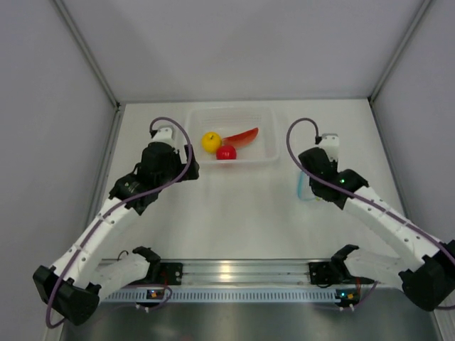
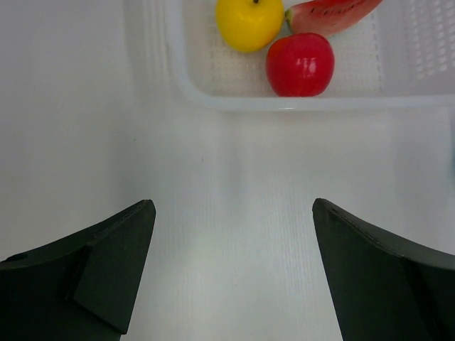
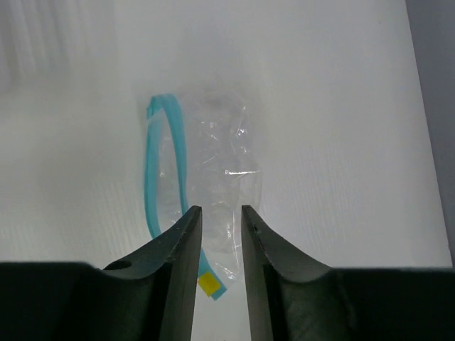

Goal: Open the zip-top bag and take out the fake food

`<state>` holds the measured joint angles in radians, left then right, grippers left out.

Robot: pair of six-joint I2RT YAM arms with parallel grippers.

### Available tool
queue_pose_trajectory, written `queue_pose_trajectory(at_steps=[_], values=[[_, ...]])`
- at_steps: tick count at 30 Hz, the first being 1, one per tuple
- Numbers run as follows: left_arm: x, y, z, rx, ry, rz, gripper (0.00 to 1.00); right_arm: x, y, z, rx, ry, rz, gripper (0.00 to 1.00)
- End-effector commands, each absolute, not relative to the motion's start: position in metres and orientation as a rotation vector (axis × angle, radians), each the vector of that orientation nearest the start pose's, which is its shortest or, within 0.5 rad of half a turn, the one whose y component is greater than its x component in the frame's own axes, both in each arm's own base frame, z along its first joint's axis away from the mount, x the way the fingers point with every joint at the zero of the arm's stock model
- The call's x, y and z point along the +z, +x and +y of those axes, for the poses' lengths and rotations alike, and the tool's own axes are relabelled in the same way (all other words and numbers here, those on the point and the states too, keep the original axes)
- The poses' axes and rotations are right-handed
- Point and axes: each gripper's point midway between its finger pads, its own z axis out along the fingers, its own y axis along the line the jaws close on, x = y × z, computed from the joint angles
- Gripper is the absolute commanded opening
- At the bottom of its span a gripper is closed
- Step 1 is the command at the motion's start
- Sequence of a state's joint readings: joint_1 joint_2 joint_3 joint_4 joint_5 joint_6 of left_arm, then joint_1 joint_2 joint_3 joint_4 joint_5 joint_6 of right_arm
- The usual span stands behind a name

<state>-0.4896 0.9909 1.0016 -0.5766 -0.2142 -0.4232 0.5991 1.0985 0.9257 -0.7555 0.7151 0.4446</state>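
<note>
Directly below right end effector (image 3: 221, 210), zip-top bag (image 3: 217, 153); jaws narrowly apart.

Crumpled zip-top bag (image 3: 213, 177); fake food (image 2: 298, 64) in tray (image 2: 320, 103)

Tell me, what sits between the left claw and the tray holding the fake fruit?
Nothing: in the left wrist view, only bare white table separates the open left gripper from the tray and its near rim.

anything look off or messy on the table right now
Nothing spilled or damaged. The zip-top bag lies crumpled and empty on the table below the right gripper, its teal zip strip bowed open. The yellow fruit, red fruit and chili piece sit together in the clear tray.
</note>
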Motion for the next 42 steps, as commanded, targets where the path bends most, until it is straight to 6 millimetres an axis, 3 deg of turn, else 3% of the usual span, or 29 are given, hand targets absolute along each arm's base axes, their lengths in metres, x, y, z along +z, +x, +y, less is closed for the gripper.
queue_pose_trajectory(at_steps=[1,2,4,6,7,10,18,23,28,42], values=[[0.232,0.263,-0.099,-0.228,-0.132,2.12,0.98,0.218,0.26,0.062,-0.198,0.128,2.117,0.32],[0.231,0.258,-0.09,-0.192,-0.155,2.117,0.98,0.219,0.257,0.068,-0.141,0.069,2.115,0.34],[0.236,0.25,-0.081,-0.182,-0.179,2.093,0.98,0.242,0.248,0.069,-0.022,0.071,2.026,0.42],[0.246,0.237,-0.066,-0.161,-0.214,2.043,0.98,0.26,0.237,0.069,0.079,0.081,1.947,0.62],[0.251,0.233,-0.061,-0.155,-0.227,2.023,0.98,0.266,0.233,0.068,0.104,0.079,1.926,0.85],[0.268,0.213,-0.043,-0.147,-0.26,1.953,0.98,0.283,0.219,0.062,0.154,0.088,1.879,0.98],[0.32,0.165,-0.01,-0.196,-0.294,1.784,0.98,0.293,0.189,0.024,0.071,0.153,1.868,0.99],[0.312,0.145,0.011,-0.106,-0.307,1.826,0.98,0.306,0.172,0.005,0.077,0.208,1.801,0.99],[0.322,0.13,0.017,-0.154,-0.309,1.758,0.98,0.315,0.163,0.005,0.152,0.214,1.75,0.99],[0.322,0.129,0.02,-0.149,-0.314,1.745,0.98,0.306,0.172,0.014,0.122,0.175,1.809,0.99]])
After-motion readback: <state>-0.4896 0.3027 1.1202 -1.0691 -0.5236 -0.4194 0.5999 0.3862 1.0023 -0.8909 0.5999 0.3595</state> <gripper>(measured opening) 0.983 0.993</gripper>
